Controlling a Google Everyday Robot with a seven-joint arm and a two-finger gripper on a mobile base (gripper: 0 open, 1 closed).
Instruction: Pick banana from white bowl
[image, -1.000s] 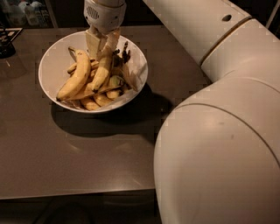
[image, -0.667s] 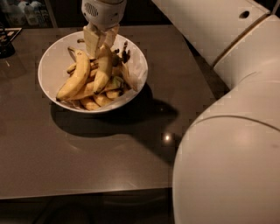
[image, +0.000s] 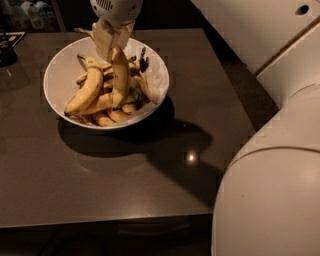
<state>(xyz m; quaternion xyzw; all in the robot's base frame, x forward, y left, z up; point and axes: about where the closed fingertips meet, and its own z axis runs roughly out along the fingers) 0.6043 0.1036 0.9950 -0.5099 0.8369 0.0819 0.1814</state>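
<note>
Hanging below the claw (image: 113, 39), which is clamped on its top end, the banana (image: 120, 77) seems grasped; clearing the white bowl (image: 57, 70) is left.

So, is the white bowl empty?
No: other bananas lie in the white bowl, and the gripper above it holds the banana upright.

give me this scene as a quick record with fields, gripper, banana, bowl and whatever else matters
gripper: above the far side of the white bowl, closed on the banana's upper end
banana: hangs nearly upright from the gripper, lower end still among the other fruit
white bowl: on the dark table, left of centre, holding several more bananas
big curved banana: lies along the bowl's left side
robot arm: fills the right foreground
</note>
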